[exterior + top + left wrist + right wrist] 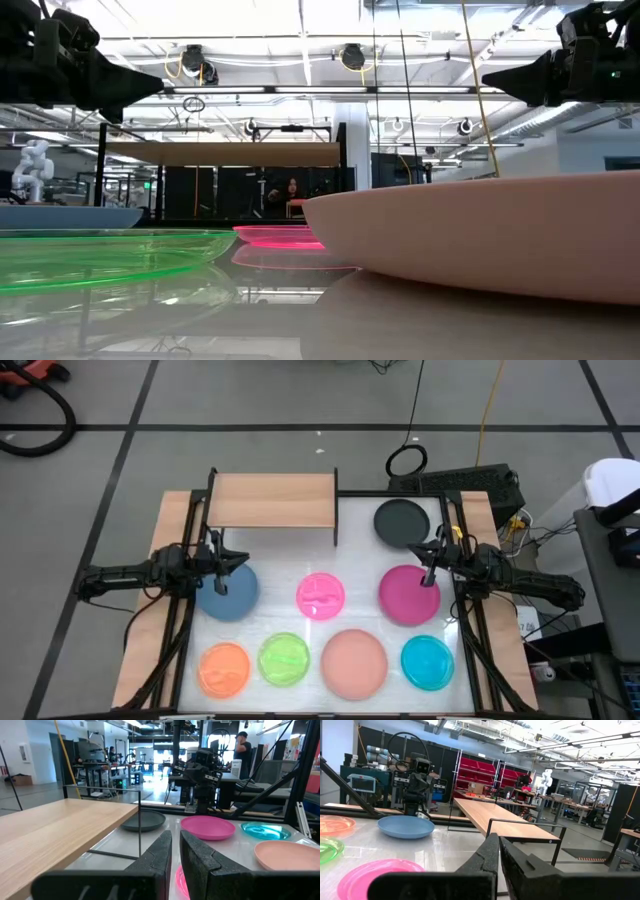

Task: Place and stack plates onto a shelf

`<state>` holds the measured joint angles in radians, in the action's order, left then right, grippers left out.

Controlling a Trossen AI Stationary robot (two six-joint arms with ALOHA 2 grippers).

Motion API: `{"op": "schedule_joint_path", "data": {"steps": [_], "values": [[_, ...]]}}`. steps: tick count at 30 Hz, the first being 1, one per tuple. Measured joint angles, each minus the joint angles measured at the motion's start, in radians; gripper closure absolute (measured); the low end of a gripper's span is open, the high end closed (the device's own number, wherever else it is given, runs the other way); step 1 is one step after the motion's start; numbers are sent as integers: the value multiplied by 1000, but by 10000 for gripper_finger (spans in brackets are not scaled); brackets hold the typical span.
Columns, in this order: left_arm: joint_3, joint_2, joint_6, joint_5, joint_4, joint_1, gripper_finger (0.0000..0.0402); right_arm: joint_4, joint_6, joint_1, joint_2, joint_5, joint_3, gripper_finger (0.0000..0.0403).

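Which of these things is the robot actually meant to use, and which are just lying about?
For the job:
- round plastic plates, eight in all, spread on the white tabletop
- low shelf with light wooden top

Just about:
- black cable loop on the floor
- yellow cord
- person in the background

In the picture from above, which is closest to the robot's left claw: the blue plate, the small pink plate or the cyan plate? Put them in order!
From the left gripper:
1. Large blue plastic plate, right beneath it.
2. Small translucent pink plate, mid-table.
3. Small translucent cyan plate, far front corner, right arm's side.

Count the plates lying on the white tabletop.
8: grey plate, blue plate, pink plate, magenta plate, orange plate, green plate, salmon plate, cyan plate. None hidden.
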<state>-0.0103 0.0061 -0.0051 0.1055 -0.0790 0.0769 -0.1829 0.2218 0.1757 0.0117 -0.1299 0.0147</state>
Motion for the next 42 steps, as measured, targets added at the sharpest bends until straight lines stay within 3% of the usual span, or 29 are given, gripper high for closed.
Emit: {"op": "schedule_joint_path", "data": {"steps": [28,32,35,42], "values": [[0,0,0,0,0,0,360,-4,-8,0,0,0,0,401],[0,0,0,0,0,0,360,-120,-316,0,0,45,0,401],[0,0,0,0,0,0,360,-210,-500,0,0,12,0,401],[0,0,0,0,0,0,360,-292,-450,0,0,-157,0,401]]}}
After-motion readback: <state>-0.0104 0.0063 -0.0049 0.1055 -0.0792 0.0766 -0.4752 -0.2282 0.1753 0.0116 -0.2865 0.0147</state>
